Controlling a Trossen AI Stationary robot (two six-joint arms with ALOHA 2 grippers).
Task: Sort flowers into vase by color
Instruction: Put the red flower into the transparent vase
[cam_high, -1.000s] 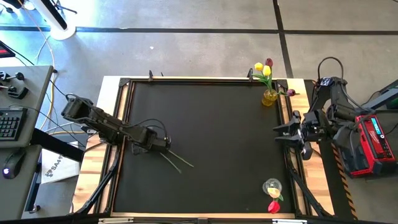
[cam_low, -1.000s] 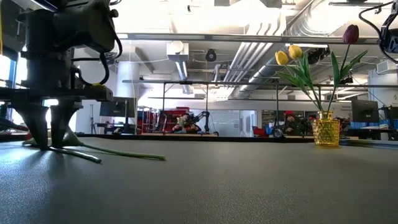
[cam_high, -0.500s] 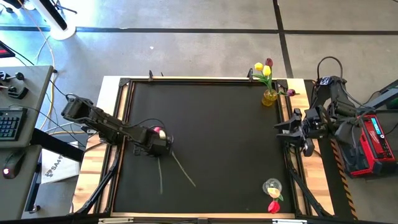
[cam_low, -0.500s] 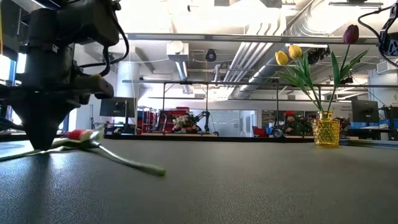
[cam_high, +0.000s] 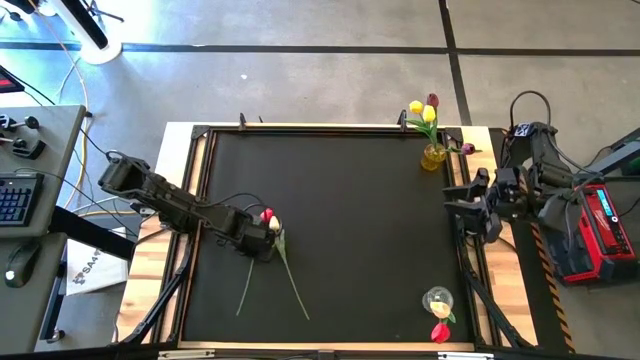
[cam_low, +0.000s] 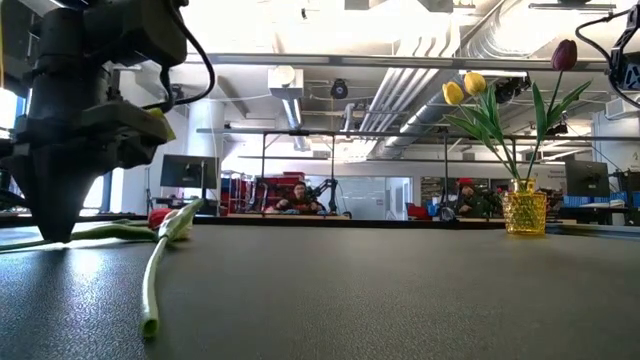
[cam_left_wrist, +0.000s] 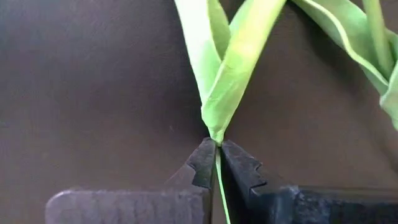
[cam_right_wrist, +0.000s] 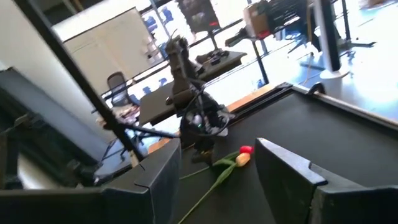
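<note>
Black tabletop lay mostly bare; left end effector was clenched on one tulip stem near its left side, heads just beyond; lift slow & level; right end effector waited, fingers spread.

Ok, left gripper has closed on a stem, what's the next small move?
Probably lift straight up a little. The left gripper is pinched on one thin stem low on the mat, and a second flower lies against it, so a short raise should separate them.
</note>
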